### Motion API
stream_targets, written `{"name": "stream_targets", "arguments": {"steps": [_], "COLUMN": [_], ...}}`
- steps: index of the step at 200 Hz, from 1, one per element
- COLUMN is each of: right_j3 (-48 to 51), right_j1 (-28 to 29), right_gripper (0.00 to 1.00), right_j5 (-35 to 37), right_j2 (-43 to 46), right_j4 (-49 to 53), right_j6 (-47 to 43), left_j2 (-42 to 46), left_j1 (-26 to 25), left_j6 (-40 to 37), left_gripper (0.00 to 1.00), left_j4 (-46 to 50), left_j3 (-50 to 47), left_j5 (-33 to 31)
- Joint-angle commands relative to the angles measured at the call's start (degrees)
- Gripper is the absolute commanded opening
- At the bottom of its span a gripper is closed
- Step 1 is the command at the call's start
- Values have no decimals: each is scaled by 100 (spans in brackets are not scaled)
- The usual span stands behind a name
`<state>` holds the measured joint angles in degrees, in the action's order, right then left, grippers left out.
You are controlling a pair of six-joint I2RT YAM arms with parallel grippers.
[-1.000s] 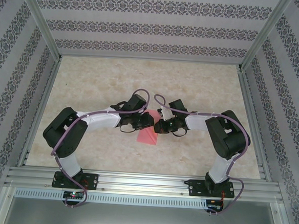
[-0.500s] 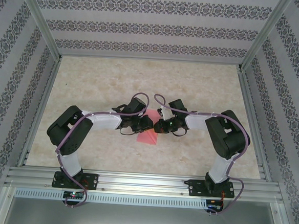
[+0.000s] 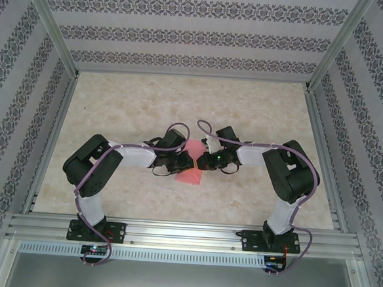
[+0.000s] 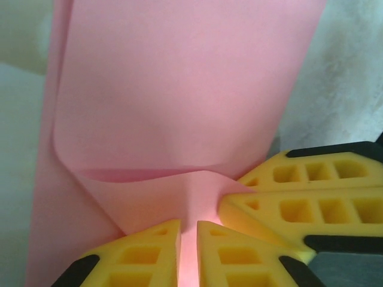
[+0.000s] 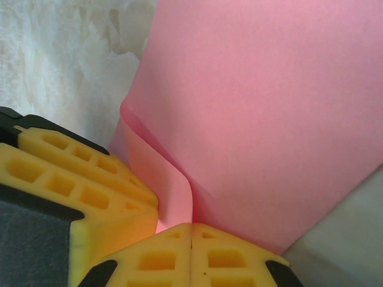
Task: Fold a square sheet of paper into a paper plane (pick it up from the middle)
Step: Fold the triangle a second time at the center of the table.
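Note:
The square sheet of paper, thin and pink, lies on the table under the two grippers, partly hidden by them from above. In the left wrist view the sheet curls over, and a pinched ridge of it runs into the narrow gap of my left gripper. My right gripper is shut tight on a folded edge of the sheet. The two grippers meet almost tip to tip, left gripper and right gripper. The right gripper's fingers show beside the left one's.
The marble-patterned table lies inside patterned walls with metal frame posts. An aluminium rail at the near edge carries both arm bases. Purple cables loop over both wrists.
The left arm has drawn slightly nearer and lower, and its jaws have narrowed onto the paper ridge. The right arm has held still. Less of the sheet shows from above.

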<state>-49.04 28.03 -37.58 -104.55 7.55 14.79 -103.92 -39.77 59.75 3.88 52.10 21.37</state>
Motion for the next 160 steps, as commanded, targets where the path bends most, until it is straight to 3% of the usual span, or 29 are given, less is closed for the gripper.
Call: {"name": "stream_targets", "arguments": {"steps": [1, 24, 108, 133, 160], "right_j3": [-52, -59, -111, -189, -163], "right_j1": [62, 70, 73, 79, 35], "right_gripper": [5, 5, 9, 23, 34], "right_j5": [304, 313, 256, 135, 468], "right_j2": [-223, -223, -168, 109, 725], "right_j4": [98, 118, 188, 209, 422], "right_j6": [-187, -195, -184, 3, 239], "left_j2": [64, -13, -279, -241, -208], "left_j1": [39, 39, 35, 34, 29], "left_j6": [144, 134, -61, -92, -168], "left_gripper": [15, 8, 5, 5, 4], "left_j4": [-278, -206, 225, 192, 225], "left_j3": [-60, 19, -128, -279, -305], "left_j5": [-168, -166, -226, -233, -244]}}
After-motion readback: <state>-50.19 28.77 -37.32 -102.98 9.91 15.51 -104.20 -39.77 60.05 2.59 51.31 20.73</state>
